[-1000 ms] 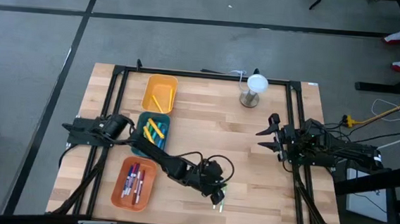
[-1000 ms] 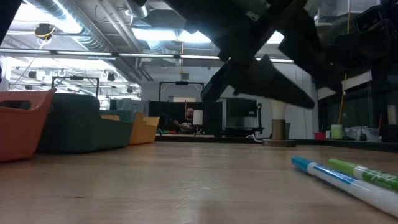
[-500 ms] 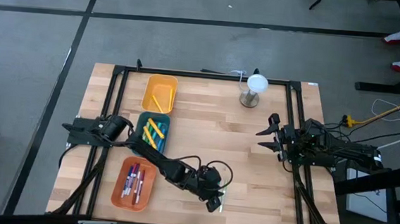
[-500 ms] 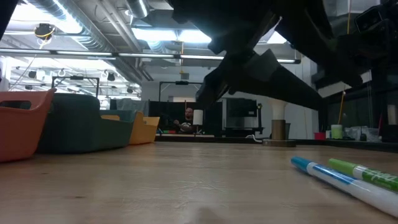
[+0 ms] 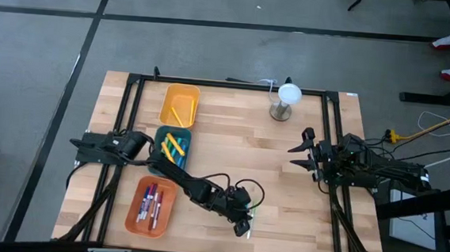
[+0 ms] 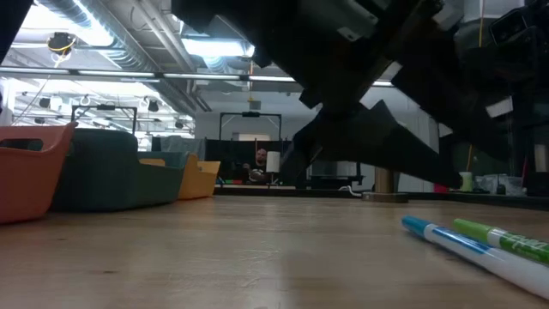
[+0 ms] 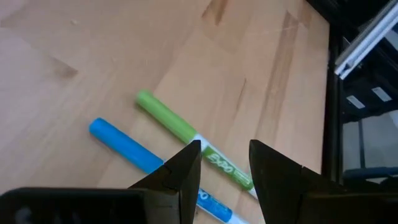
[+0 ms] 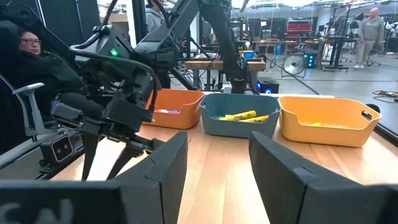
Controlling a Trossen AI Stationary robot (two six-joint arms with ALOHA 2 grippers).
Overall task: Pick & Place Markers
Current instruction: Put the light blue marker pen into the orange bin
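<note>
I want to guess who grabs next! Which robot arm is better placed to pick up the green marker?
The left one, probably. Its hand hangs open right over the green marker, which lies beside the light blue marker on the table. The right hand waits far off at the table's right side.

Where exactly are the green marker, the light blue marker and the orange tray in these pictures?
green marker (image 7: 166, 117): left wrist view, on its green cap end.
light blue marker (image 7: 124, 142): left wrist view, on its blue cap end.
orange tray (image 5: 153, 205): high view, on its floor among the markers it holds.
</note>
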